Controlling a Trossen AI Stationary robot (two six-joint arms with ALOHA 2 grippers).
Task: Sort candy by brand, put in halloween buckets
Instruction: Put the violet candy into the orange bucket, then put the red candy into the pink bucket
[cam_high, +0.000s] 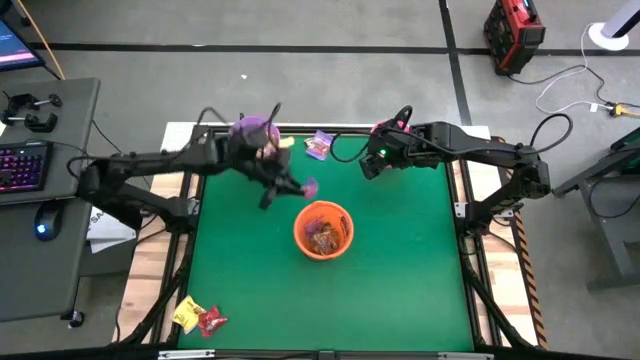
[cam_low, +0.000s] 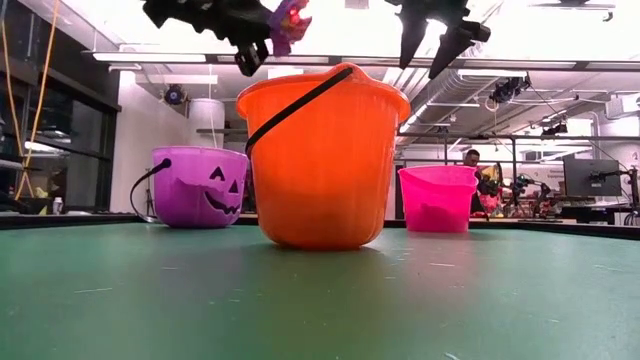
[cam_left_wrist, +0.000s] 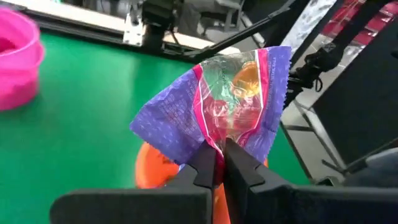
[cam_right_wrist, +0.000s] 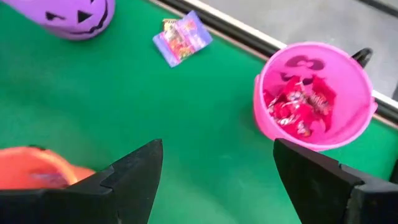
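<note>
My left gripper (cam_high: 300, 187) hangs in the air just beyond the far-left rim of the orange bucket (cam_high: 323, 229), shut on a purple candy packet (cam_left_wrist: 230, 106) with a clear window showing coloured sweets. The purple bucket (cam_high: 255, 130) stands at the far edge, partly under the left arm. My right gripper (cam_high: 372, 165) is open in the air near the pink bucket (cam_right_wrist: 314, 93), which holds red packets. Another purple packet (cam_high: 319, 145) lies flat on the table between the purple and pink buckets. The orange bucket holds brown packets. My left gripper pinches the purple packet between its two fingertips (cam_left_wrist: 205, 163), at the packet's edge (cam_left_wrist: 214, 144) nearest the fingers. The packet is lifted clear of the table (cam_low: 288, 20) and sticks out beyond the fingertips, spread open. The orange bucket (cam_left_wrist: 155, 171) lies below it.
A yellow packet (cam_high: 190, 315) and a red packet (cam_high: 212, 321) lie at the near-left corner of the green table (cam_high: 400, 280). A desk with keyboard and mouse (cam_high: 30, 165) stands left of the table. A person (cam_low: 472, 160) shows far behind the pink bucket.
</note>
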